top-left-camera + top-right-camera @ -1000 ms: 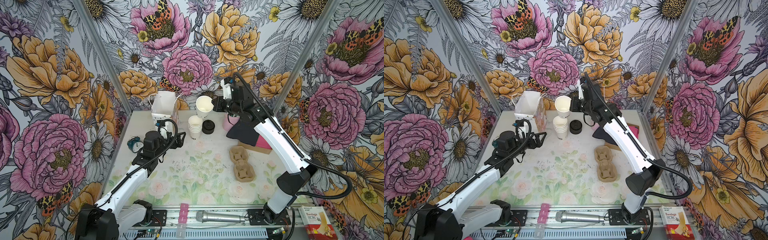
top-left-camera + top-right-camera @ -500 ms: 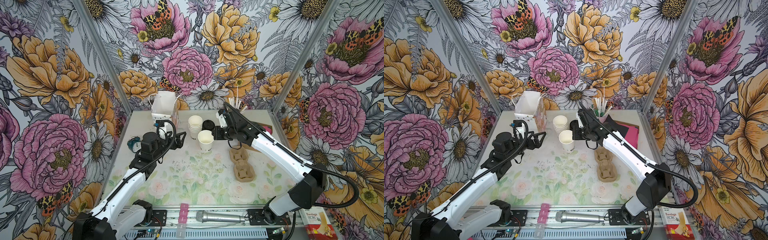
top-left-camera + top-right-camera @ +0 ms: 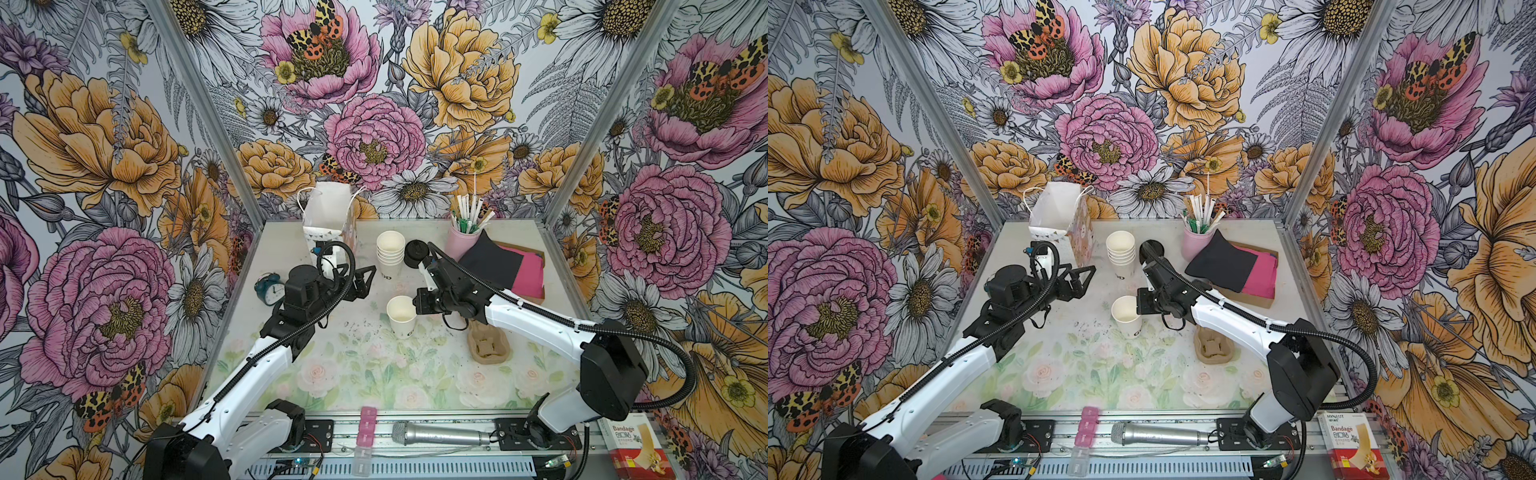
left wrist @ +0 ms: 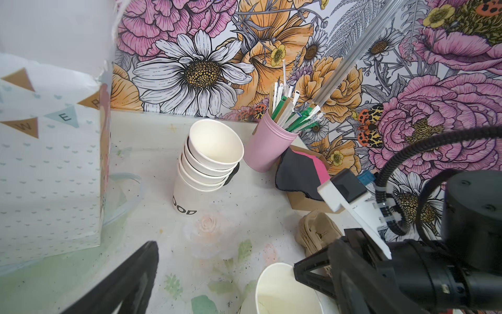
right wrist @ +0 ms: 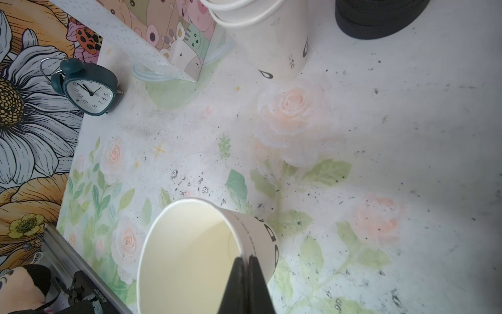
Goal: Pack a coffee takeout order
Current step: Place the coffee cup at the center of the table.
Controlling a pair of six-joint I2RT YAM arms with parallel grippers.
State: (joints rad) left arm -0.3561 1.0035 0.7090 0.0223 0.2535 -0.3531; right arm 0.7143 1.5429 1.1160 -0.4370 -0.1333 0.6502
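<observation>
- My right end effector (image 5: 245, 262) is closed, pinching the rim wall of the small white paper cup (image 5: 195, 258), with one finger inside and one outside.
- The cup (image 3: 401, 316) is mouth up in front of the cup stack (image 3: 390, 253), toward the near edge of the desk (image 3: 374, 374). I cannot tell whether its base touches the desk.
- To do this step well, I judge I should hold the cup upright, lower it until the base sits flat, then let go without dragging the thin rim. A pinch on the rim could tip or crease it.
- The black domed lid (image 3: 417, 252) stands just beside the stack. The black napkin (image 3: 490, 259) lies further out on that side, over the pink napkin (image 3: 530, 274).
- My right arm reaches low and long over the pulp cup carrier (image 3: 486, 345), with the wrist tilted steeply down.
- My left end effector (image 3: 368, 282) is spread wide and empty beside the stack, near the gift bag (image 3: 328, 224). That arm is bent at the elbow.
</observation>
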